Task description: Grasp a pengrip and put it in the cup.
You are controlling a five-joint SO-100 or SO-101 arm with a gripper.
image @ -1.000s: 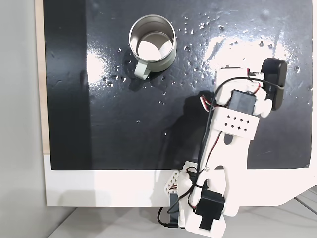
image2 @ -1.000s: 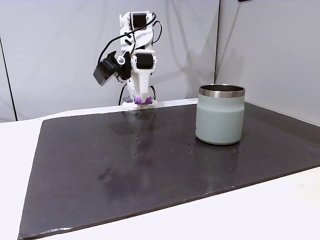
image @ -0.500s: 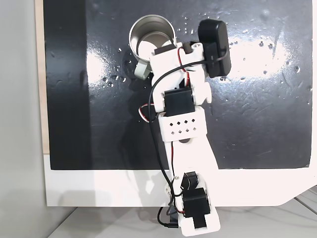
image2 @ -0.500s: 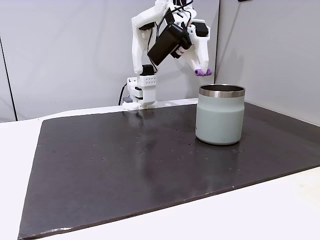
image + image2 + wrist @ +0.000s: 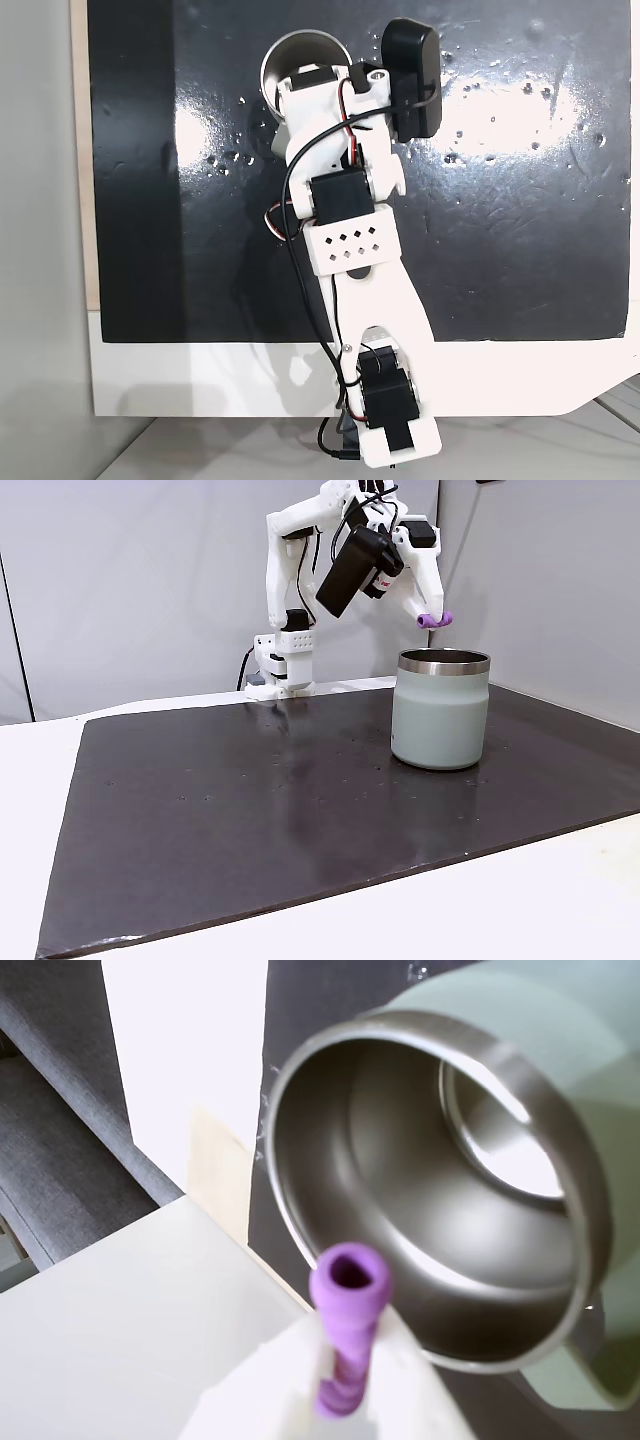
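My gripper [image 5: 434, 619] hangs just above the steel cup's [image 5: 441, 709] rim, shut on the small purple pengrip [image 5: 436, 620]. In the wrist view the purple pengrip [image 5: 346, 1320] sticks out between the white fingers [image 5: 290, 1385], pointing at the shiny open mouth of the cup [image 5: 430, 1190]. From above, the arm covers most of the cup [image 5: 285, 52], and only the top left of the rim shows. The pale handle is partly hidden under the arm there.
The cup stands on a dark glossy mat [image 5: 280, 810] laid on a white table [image 5: 30, 780]. The arm's base [image 5: 284, 665] sits at the mat's far edge. A black camera box [image 5: 412, 75] rides on the wrist.
The arm has swung further toward the cup, carrying the pengrip from beside the rim to right above the opening. The cup has not moved.
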